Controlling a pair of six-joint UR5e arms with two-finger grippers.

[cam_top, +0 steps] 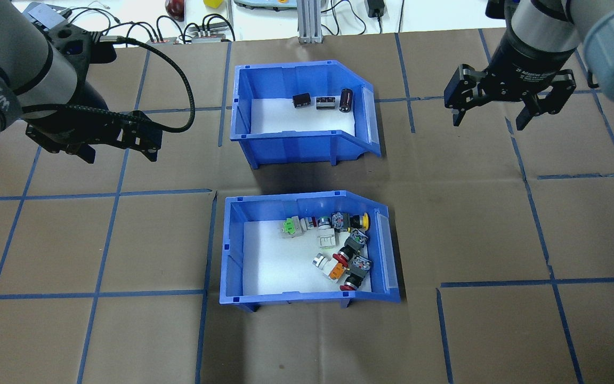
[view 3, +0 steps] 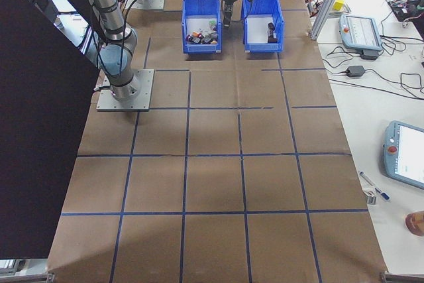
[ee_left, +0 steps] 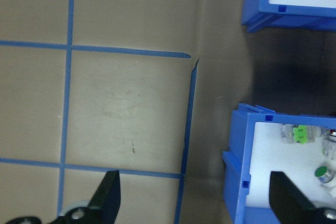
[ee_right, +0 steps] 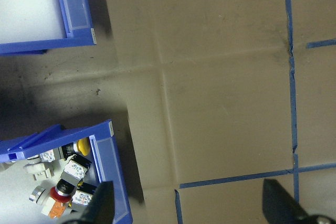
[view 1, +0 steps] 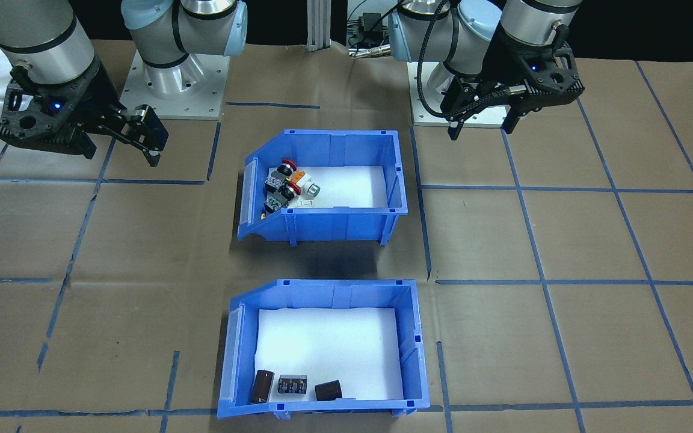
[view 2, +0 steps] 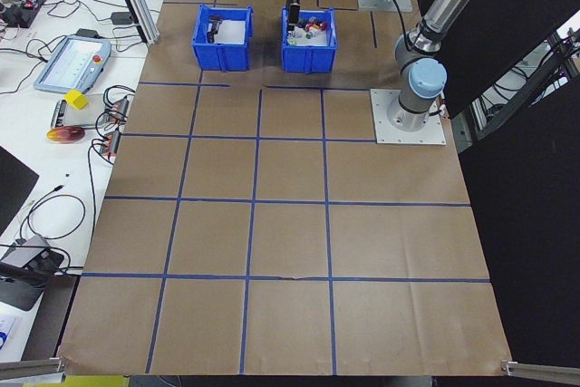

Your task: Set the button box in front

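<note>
Bare table flanks button box; second bin stands just beyond

Your button box is a blue plastic bin with a white foam floor and one sloped, cut-away end closed by a low translucent lip. It sits upright and flat on the brown paper-covered table, in the row nearer the robot's base, with its sloped end toward the robot's right. You will find the push-button switches heaped loosely against that sloped end: red, yellow, orange and green caps on grey and black bodies, lying at mixed angles. The rest of the foam floor is bare. Nothing grips or touches the bin.
</note>
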